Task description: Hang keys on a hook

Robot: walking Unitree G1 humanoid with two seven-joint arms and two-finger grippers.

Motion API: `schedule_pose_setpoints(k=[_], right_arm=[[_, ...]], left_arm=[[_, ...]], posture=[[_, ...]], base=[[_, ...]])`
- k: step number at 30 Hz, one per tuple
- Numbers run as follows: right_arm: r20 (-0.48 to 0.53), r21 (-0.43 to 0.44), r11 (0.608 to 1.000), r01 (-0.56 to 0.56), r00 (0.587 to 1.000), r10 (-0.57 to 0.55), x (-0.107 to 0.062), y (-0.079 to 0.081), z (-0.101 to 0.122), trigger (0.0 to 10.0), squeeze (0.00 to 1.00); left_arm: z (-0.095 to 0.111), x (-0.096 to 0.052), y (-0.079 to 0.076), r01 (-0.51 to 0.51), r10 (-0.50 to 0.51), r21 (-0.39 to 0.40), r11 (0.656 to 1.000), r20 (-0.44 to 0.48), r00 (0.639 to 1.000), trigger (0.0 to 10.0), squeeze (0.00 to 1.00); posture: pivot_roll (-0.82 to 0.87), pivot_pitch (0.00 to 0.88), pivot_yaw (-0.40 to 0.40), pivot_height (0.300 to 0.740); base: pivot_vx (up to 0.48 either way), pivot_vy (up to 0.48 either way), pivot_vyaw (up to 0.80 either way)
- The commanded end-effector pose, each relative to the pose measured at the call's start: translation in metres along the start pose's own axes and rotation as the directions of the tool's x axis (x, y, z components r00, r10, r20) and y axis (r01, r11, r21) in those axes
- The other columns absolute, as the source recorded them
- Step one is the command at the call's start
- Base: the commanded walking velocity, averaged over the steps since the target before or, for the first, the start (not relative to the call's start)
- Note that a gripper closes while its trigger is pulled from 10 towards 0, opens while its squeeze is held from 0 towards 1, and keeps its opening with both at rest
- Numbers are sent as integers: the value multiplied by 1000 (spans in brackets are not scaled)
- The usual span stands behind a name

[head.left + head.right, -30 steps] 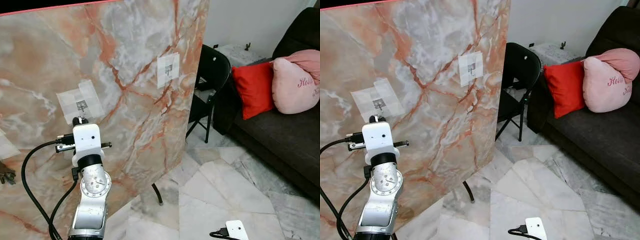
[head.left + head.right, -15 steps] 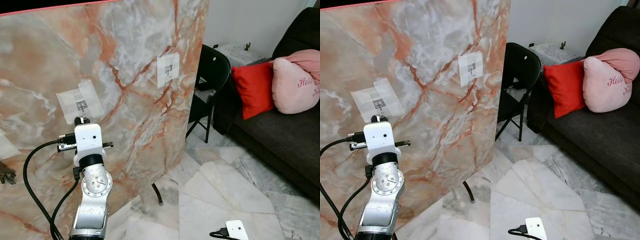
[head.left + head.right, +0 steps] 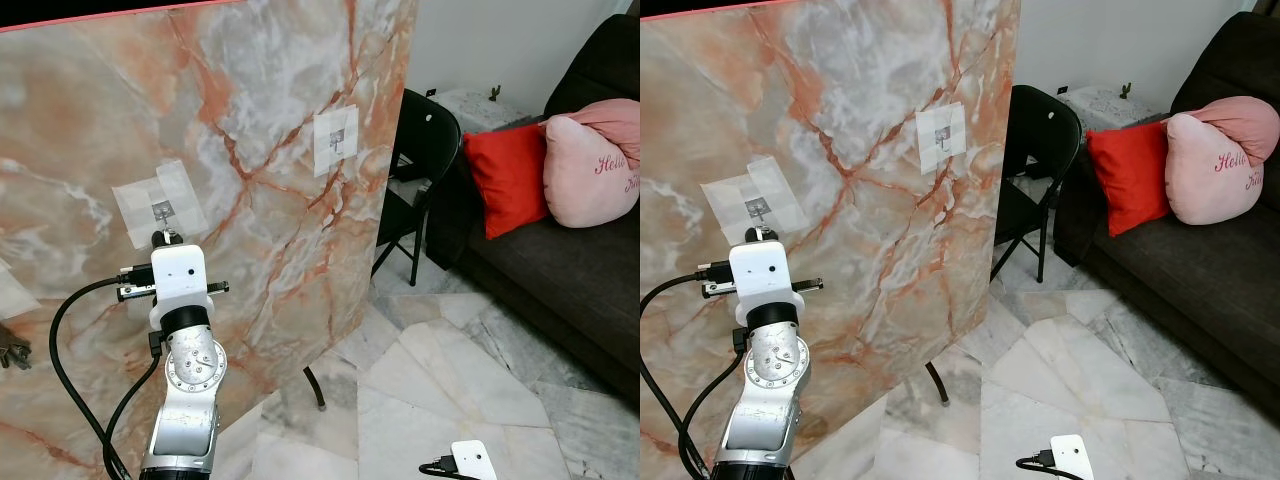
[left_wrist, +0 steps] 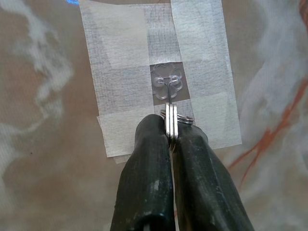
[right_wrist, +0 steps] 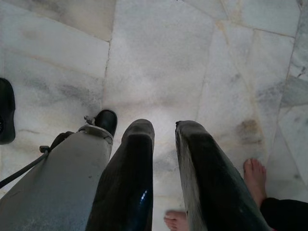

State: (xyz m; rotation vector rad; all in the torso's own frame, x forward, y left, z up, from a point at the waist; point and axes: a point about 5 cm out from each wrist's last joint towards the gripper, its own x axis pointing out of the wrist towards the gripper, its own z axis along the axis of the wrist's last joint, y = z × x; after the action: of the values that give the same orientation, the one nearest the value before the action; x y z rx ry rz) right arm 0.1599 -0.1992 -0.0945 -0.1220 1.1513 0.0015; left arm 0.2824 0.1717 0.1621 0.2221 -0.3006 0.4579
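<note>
Your left gripper (image 4: 169,139) is clamped on the keys (image 4: 171,122), right under the hook (image 4: 167,88).

The keys are pinched edge-on between the two black fingers (image 4: 149,159), their ring just below the clear hook, which is taped to the marble board (image 3: 250,150) with a patch of pale tape (image 4: 159,72). A second taped hook (image 3: 337,140) sits further along the board to your right. Your right gripper (image 5: 163,144) hangs idle over the marble floor (image 5: 159,62), fingers a little apart and holding nothing, with a person's bare feet (image 5: 255,175) close by. The pink cushion (image 3: 590,170) on the dark sofa (image 3: 560,280) carries writing that starts "Hello"; the rest is cut off. A red cushion (image 3: 505,175) leans beside it, and a black folding chair (image 3: 420,170) stands between board and sofa.
</note>
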Motion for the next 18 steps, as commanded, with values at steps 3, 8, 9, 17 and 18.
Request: schedule_pose_setpoints(k=[3, 8, 9, 17, 18], right_arm=[[13, 12, 1000, 4, 1000, -4, 0, -1, 2, 10000, 0], [13, 13, 1000, 4, 1000, -4, 0, -1, 2, 10000, 0], [13, 14, 1000, 4, 1000, -4, 0, -1, 2, 10000, 0], [13, 16, 1000, 4, 1000, -5, 0, 0, 2, 10000, 0], [13, 17, 1000, 4, 1000, -4, 0, 0, 2, 10000, 0]], left_arm=[[9, 3, -6, 6, -5, -24, 1000, 25, 1000, 10000, 0], [10, 4, -8, 6, -5, -28, 1000, 28, 1000, 10000, 0], [10, 4, -8, 8, -7, -31, 1000, 28, 1000, 10000, 0], [7, 5, -10, 9, -8, -24, 1000, 15, 1000, 10000, 0], [7, 6, -10, 5, -5, -21, 1000, 11, 1000, 10000, 0]], posture=[[81, 0, -63, 740], [81, 0, -65, 740], [78, 0, -63, 740], [79, 0, -65, 740], [79, 0, -65, 740]], base=[[0, 0, 0], [0, 0, 0], [0, 0, 0], [0, 0, 0], [0, 0, 0]])
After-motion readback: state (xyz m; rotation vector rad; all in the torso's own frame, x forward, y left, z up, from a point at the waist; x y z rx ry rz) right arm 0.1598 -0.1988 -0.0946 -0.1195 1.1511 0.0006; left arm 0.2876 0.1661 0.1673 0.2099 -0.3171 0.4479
